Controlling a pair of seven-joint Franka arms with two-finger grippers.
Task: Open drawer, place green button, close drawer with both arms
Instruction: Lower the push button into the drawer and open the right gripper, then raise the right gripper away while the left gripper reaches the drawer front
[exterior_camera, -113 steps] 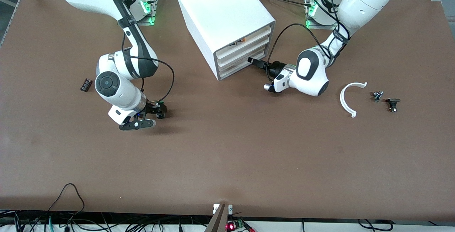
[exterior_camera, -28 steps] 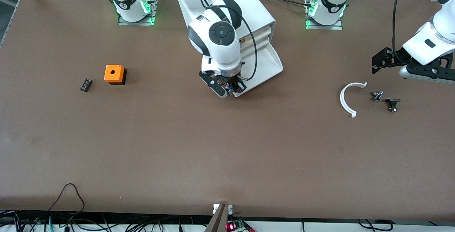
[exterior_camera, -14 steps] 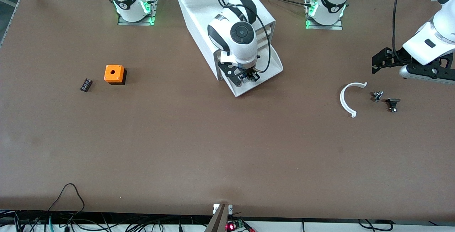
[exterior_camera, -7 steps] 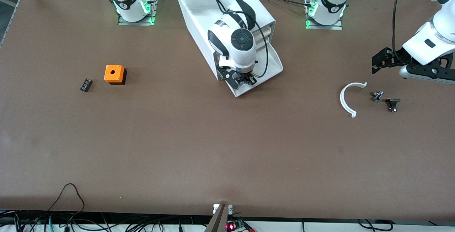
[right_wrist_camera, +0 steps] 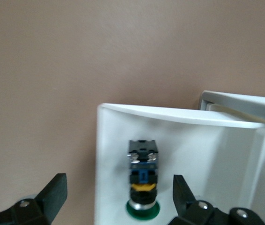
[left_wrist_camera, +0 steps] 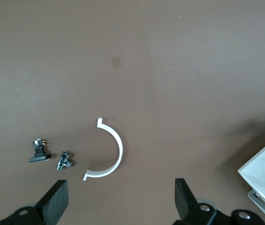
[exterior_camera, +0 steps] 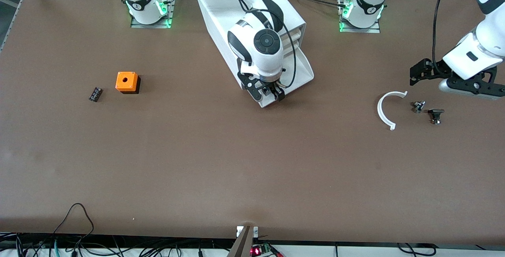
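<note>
The lowest drawer (exterior_camera: 304, 70) of the white cabinet (exterior_camera: 244, 8) is pulled out toward the front camera. My right gripper (exterior_camera: 272, 91) hangs open over the drawer's front corner. In the right wrist view the button (right_wrist_camera: 142, 178) lies on its side on the drawer floor (right_wrist_camera: 111, 154), green cap toward the picture's bottom edge, between the spread fingers of my right gripper (right_wrist_camera: 118, 201) and touched by neither. The hand hides the button in the front view. My left gripper (exterior_camera: 422, 71) is open and empty over the table at the left arm's end; it also shows in the left wrist view (left_wrist_camera: 121, 206).
An orange cube (exterior_camera: 127, 81) and a small black block (exterior_camera: 95, 94) lie toward the right arm's end. A white arc (exterior_camera: 384, 109), a small metal part (exterior_camera: 418, 106) and a black part (exterior_camera: 435, 115) lie under the left gripper; the arc also shows in the left wrist view (left_wrist_camera: 116, 150).
The drawer went from shut to pulled out. My right gripper carried the button over the drawer and has let it go. My left gripper left the drawer front and has just shifted slightly.
</note>
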